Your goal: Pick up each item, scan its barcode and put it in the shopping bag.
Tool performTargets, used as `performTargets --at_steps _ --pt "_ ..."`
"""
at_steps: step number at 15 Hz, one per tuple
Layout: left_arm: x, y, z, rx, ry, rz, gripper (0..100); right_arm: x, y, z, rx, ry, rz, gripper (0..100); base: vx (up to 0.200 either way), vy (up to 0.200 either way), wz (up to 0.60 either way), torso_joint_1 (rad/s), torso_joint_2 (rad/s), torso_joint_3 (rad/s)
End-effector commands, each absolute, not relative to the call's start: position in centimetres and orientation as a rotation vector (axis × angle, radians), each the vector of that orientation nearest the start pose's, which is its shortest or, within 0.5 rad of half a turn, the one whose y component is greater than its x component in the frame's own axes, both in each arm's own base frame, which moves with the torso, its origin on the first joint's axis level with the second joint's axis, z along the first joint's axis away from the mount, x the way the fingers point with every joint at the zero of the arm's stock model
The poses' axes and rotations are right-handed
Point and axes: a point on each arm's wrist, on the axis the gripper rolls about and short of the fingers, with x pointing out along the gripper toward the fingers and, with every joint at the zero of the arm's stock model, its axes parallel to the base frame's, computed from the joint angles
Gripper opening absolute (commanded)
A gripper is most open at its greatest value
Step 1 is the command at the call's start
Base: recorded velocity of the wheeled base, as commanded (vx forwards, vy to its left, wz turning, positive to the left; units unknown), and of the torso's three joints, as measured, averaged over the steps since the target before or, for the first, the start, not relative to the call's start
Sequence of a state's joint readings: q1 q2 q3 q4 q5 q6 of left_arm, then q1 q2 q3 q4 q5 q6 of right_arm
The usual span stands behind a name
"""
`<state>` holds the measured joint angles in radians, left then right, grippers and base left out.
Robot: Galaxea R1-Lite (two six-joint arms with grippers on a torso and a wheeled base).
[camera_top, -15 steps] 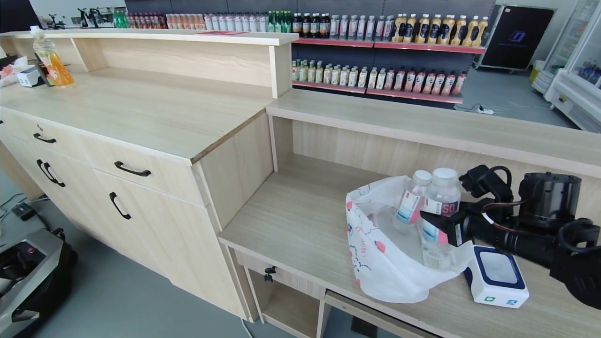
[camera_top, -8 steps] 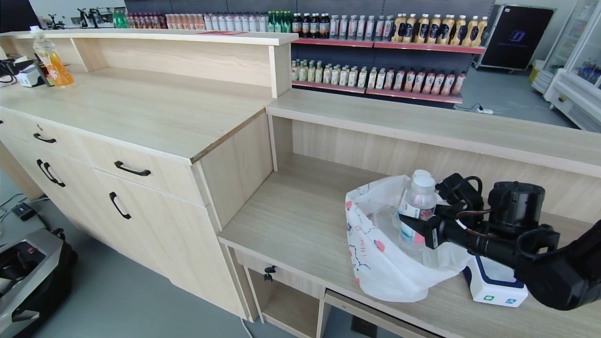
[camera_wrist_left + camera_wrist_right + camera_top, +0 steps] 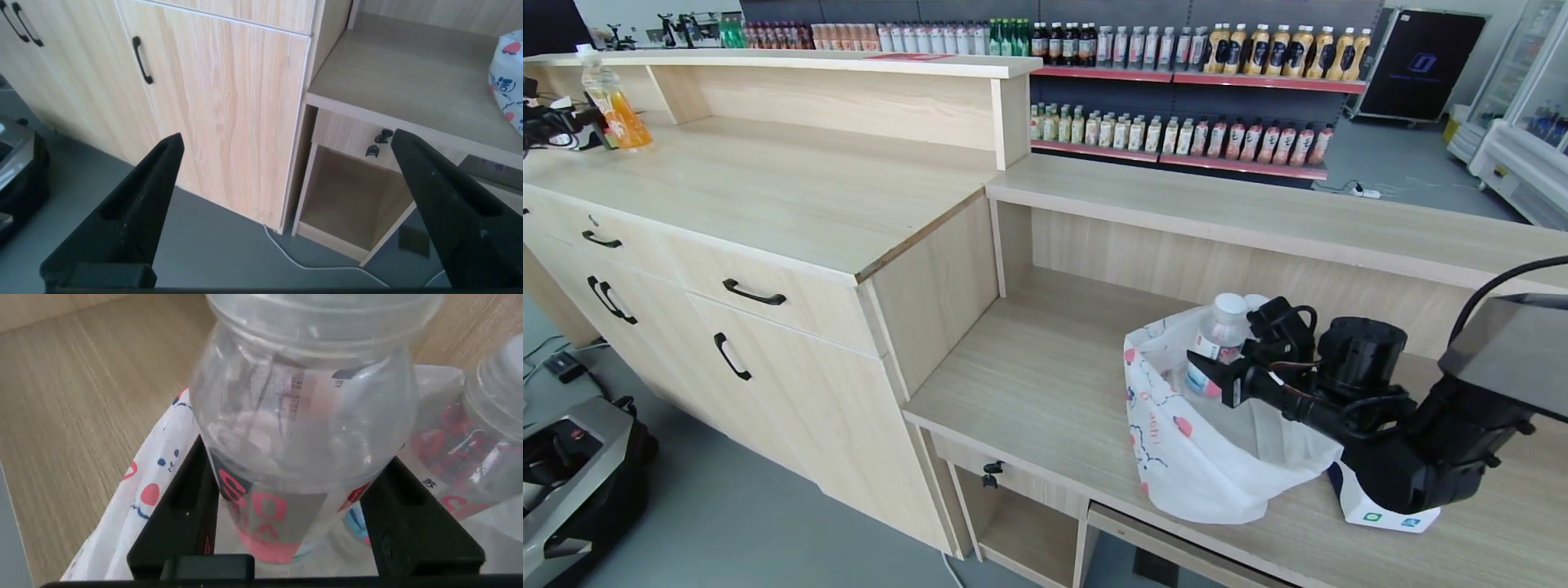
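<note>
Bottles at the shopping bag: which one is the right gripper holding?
The nearer bottle, clamped in the right gripper at the mouth of the shopping bag; the other bottle stands ungripped beside it.

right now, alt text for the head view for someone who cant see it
The right gripper holds a clear bottle in the mouth of a white shopping bag on a wooden counter, with a white scanner beside it. Behind stand drink shelves.
</note>
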<state>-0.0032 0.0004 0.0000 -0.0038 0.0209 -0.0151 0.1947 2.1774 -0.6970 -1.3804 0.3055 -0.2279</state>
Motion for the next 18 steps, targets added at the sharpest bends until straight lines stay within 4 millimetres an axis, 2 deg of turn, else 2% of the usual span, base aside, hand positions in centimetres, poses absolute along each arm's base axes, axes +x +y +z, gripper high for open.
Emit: performTargets --at_steps 1,6,11,18 --pt "-2.3 0.1 7.6 -0.015 -0.005 0.018 100 36.8 7.9 4.5 -0.214 0.067 0.511 0 0.000 0.000 0.00 0.000 0.00 0.000" --pt "-2.3 0.1 7.6 -0.015 -0.005 0.018 100 37.4 8.1 2.3 -0.213 0.078 0.514 0 0.000 0.000 0.00 0.000 0.00 0.000" --pt "-2.3 0.1 7.6 -0.015 -0.005 0.018 100 38.3 9.1 2.0 -0.188 0.061 0.537 0 0.000 0.000 0.00 0.000 0.00 0.000" --pt "-2.3 0.1 7.6 -0.015 -0.005 0.018 100 37.0 8.5 0.9 -0.185 0.129 0.535 0 0.000 0.000 0.00 0.000 0.00 0.000"
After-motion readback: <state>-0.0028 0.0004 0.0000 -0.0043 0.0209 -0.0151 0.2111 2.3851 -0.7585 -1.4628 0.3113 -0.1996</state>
